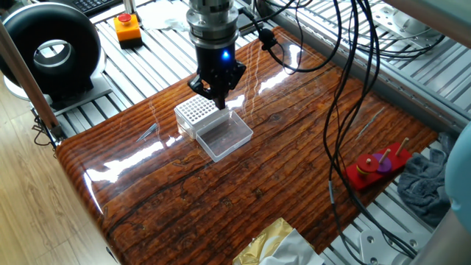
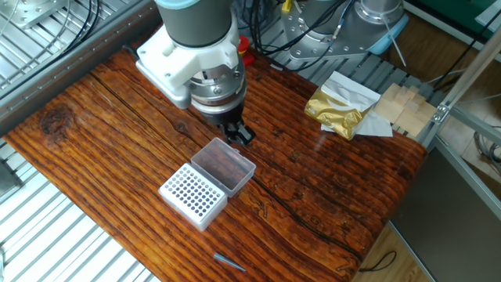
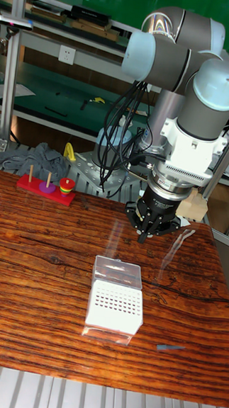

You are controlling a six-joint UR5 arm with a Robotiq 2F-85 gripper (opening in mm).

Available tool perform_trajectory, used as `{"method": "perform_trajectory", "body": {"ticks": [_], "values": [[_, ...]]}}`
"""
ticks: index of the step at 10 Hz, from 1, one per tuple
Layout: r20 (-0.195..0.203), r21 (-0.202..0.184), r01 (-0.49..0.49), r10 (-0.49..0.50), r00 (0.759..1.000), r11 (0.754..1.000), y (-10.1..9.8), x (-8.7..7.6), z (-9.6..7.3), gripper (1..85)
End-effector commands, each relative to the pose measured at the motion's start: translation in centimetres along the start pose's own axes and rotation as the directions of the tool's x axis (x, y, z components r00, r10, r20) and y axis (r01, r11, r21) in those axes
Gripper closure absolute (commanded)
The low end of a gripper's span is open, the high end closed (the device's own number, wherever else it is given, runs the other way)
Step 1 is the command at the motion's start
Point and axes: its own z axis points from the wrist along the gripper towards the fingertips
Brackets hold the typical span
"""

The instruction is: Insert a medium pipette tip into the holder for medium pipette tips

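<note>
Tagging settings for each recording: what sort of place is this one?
Probably a robotics lab or workshop: a wooden table on an aluminium-profile frame, an emergency stop button, cables, and a pipette tip holder below the end effector.

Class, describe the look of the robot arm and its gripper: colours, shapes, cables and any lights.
The arm has rounded silver-grey joints with light blue caps. Its white wrist housing ends in a ribbed metal ring. The gripper is black and tapering, with a blue light glowing on its body. Black cables hang in loops beside the arm.
</note>
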Motion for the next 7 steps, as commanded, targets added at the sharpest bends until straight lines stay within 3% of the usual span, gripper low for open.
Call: {"method": "perform_trajectory", "body": {"ticks": [1, 6, 7], "values": [[0.008, -0.001, 0.007, -0.007, 1.0, 1.0, 0.0, -0.1, -0.3, 84.7], [0.045, 0.017, 0.076, -0.076, 0.996, 0.997, -0.4, -1.1, -0.3, 84.7], [0.069, -0.024, 0.08, -0.079, 0.995, 0.996, 0.7, -1.6, -0.3, 84.7]]}}
